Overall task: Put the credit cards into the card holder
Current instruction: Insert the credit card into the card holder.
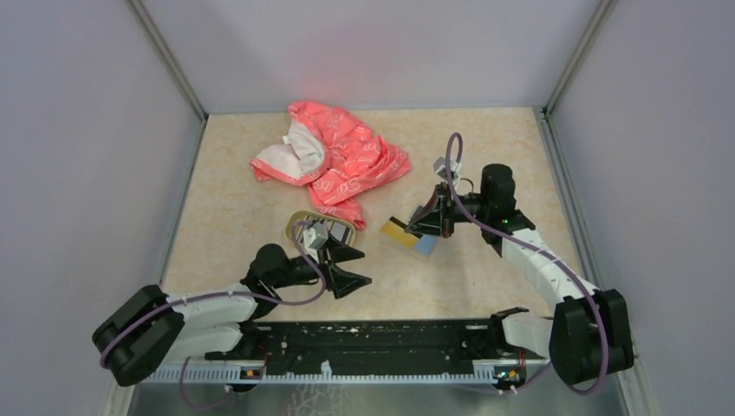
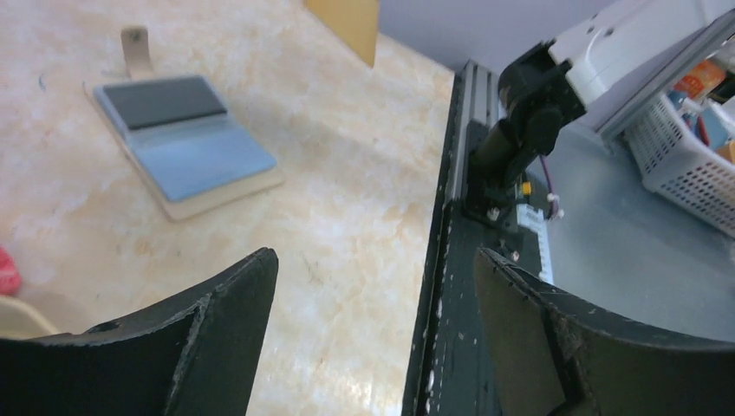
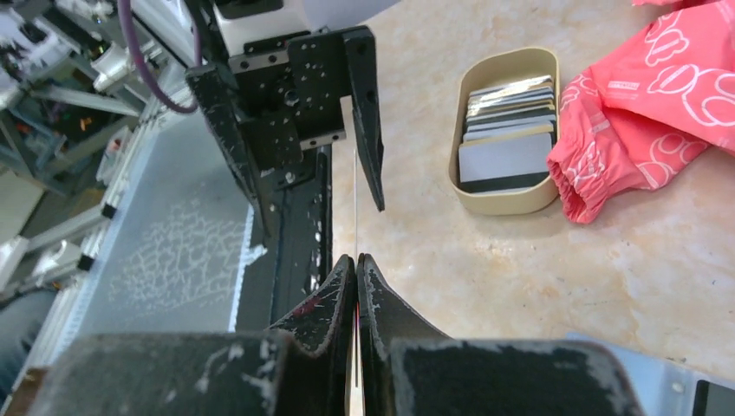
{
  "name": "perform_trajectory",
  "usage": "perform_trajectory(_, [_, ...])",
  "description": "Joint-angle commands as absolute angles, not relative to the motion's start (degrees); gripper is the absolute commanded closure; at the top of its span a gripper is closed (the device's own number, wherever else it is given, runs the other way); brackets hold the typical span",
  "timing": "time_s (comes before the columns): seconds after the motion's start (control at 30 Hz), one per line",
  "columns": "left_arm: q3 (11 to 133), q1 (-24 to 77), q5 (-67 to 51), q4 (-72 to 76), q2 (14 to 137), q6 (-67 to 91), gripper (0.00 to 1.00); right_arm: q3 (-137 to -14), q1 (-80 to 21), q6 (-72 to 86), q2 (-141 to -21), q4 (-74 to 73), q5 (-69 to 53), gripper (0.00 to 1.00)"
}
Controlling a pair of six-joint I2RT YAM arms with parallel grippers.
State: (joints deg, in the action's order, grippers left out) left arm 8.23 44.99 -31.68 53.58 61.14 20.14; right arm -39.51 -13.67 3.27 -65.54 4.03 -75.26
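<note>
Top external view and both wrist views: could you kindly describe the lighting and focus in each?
Top external: even light, a pink tint on the back wall above the cloth. Left wrist: card holder sharp, no glare. Right wrist: dish sharp, a soft shadow beside it.

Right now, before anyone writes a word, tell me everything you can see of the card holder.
The card holder lies open and flat on the table, lining up. Its outside looks tan-beige, like soft leather. The inside is blue-grey, with a darker grey panel on one half. A small tan strap sticks out from one edge. In the left wrist view only the table touches it.
</note>
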Motion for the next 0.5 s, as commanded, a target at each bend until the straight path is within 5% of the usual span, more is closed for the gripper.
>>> perform_trajectory(0.0, [9.59, 47.88, -24.99, 76.17, 65.90, 23.96, 0.11, -37.78, -12.58, 25.61, -65.19, 28.45, -73.92, 1.00])
perform_trajectory(0.3, [14.77, 51.29, -17.25, 102.12, 88.29, 32.05, 0.13, -35.42, -12.57, 35.22, -67.50, 38.32, -74.22, 1.00])
perform_trajectory(0.47, [20.24, 52.34, -17.35, 102.64, 93.65, 33.47, 0.16, -35.35, -12.57, 35.10, -67.59, 38.50, -74.65, 1.00])
